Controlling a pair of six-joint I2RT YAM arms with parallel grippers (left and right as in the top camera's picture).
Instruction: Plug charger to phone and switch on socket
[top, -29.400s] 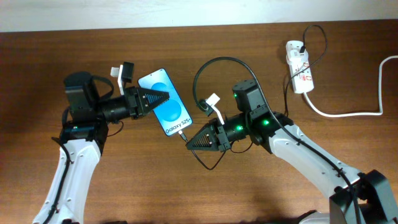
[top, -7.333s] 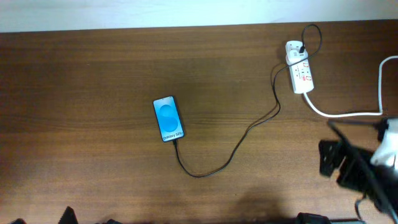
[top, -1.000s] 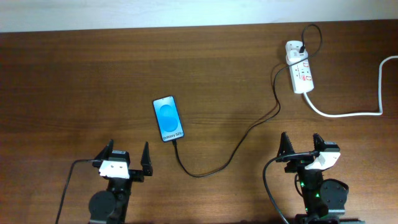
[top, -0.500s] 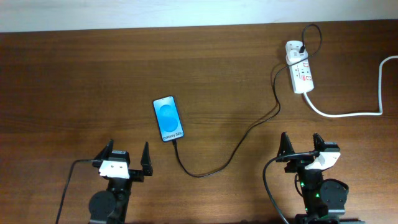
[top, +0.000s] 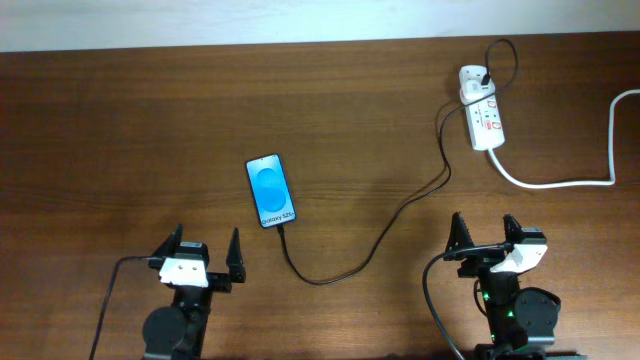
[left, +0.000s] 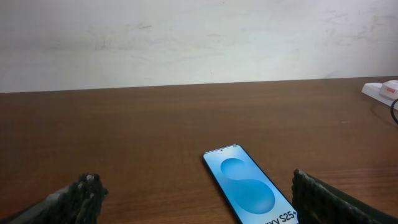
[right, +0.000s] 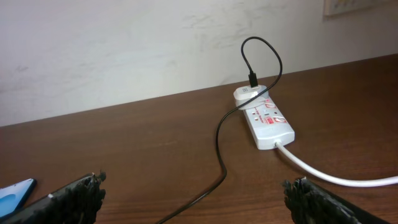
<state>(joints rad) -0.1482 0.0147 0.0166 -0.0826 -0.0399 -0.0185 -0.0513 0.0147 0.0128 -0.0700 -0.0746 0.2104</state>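
The phone (top: 271, 190) (left: 249, 191) lies flat mid-table, blue screen up. The charger's thin black cable (top: 380, 232) (right: 220, 152) meets the phone's near end, loops across the table and runs up to its white plug in the socket (top: 481, 119) (right: 266, 119), a white strip at the far right. My left gripper (top: 207, 248) (left: 199, 202) stands open near the front edge, short of the phone, nothing between its fingers. My right gripper (top: 485, 235) (right: 199, 199) is open too, well short of the socket.
A thick white cord (top: 560, 180) (right: 336, 177) leaves the socket toward the right edge. A pale wall borders the table's far edge. Bare brown wood surrounds the phone and both grippers.
Nothing has visibly moved over the last second. Much earlier, both arms were at the phone, then withdrew to the front edge, leaving the cable attached.
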